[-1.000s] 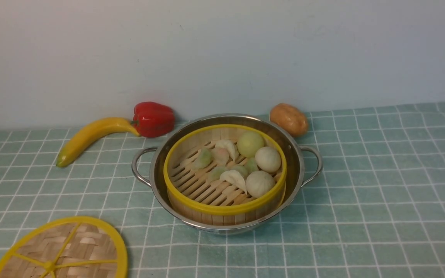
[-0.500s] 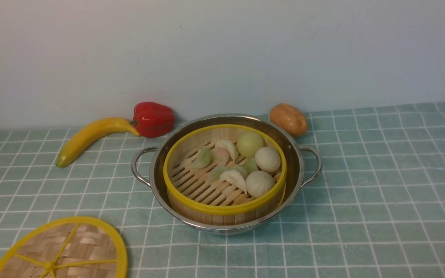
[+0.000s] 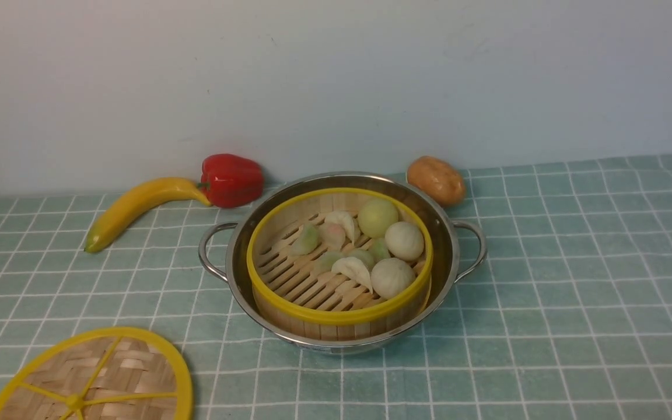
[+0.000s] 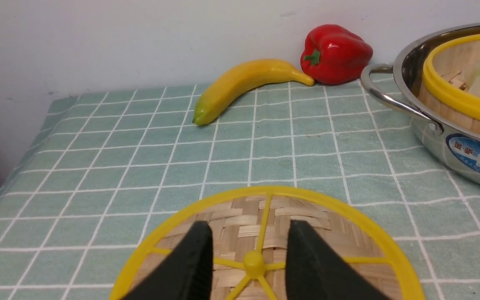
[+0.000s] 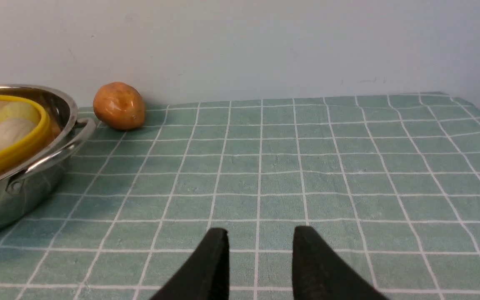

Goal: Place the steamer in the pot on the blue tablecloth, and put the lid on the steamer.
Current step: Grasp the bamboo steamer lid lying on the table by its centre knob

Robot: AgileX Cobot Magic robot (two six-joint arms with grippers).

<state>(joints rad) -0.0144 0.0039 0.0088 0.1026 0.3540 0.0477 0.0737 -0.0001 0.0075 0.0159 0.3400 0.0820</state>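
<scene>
The shiny pot [image 3: 450, 245] stands mid-table on the blue tablecloth [image 3: 575, 280]. The steamer [image 3: 336, 318] sits inside it, uncovered, holding buns and dumplings [image 3: 391, 277]. The lid [image 3: 120, 364] lies flat on the cloth at the near left, apart from the pot. In the left wrist view my left gripper [image 4: 249, 227] is part open, well above the table and short of the lid [image 4: 319, 218], with one finger seen on each side of its yellow hub [image 4: 253, 262]. My right gripper [image 5: 261, 230] is part open over bare cloth, to the right of the pot [image 5: 15, 196]. Neither gripper shows in the front view.
A banana [image 3: 132, 207] and a red pepper [image 3: 232, 179] lie behind the pot's left side by the wall. A potato [image 3: 436, 179] sits behind its right side. The cloth's left edge [image 4: 36, 137] drops off near the banana.
</scene>
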